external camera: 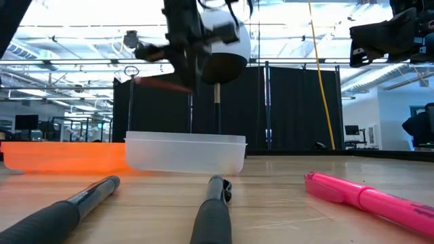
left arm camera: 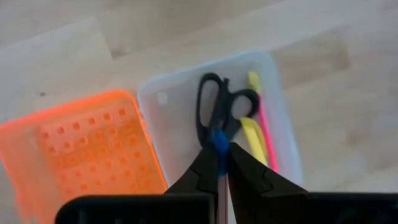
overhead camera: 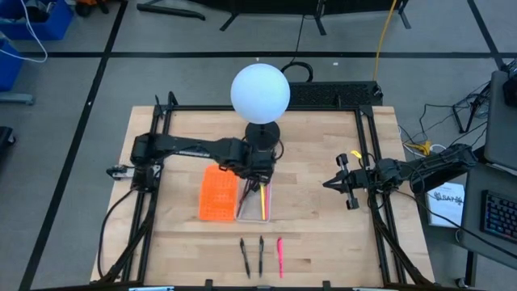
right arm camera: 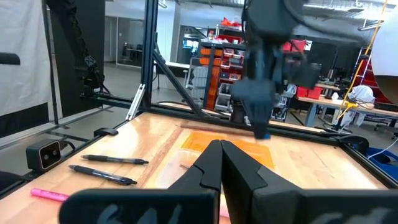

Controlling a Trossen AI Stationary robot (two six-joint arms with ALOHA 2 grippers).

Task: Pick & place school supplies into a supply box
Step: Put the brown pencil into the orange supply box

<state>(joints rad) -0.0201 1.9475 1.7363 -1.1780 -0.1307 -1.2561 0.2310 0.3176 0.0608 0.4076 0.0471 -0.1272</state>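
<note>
The supply box lies mid-table: a clear tray (overhead camera: 255, 212) joined to an orange grid half (overhead camera: 218, 194). In the tray rest black-handled scissors (left arm camera: 214, 102), a yellow pen (left arm camera: 254, 130) and a pink one (left arm camera: 268, 137). My left gripper (left arm camera: 222, 154) hovers above the tray, shut on a slim pen with a blue end (left arm camera: 219, 144). In the low view its reddish shaft (external camera: 161, 84) shows blurred. Two black pens (overhead camera: 245, 257) (overhead camera: 261, 255) and a pink highlighter (overhead camera: 280, 256) lie near the front edge. My right gripper (overhead camera: 327, 183) waits shut at the right. My left gripper pinches the slim pen between its two fingers, close to the pen's blue end (left arm camera: 219, 149), which pokes out past the fingertips. The fingers come from above, pointing steeply down. The pen is lifted clear, over the clear tray.
A white globe lamp (overhead camera: 260, 91) on a dark base (overhead camera: 262, 133) stands just behind the box, close to my left arm. Bare wood lies between the box and the loose pens and at the right of the tray. Black frame rails (overhead camera: 370, 153) border the table.
</note>
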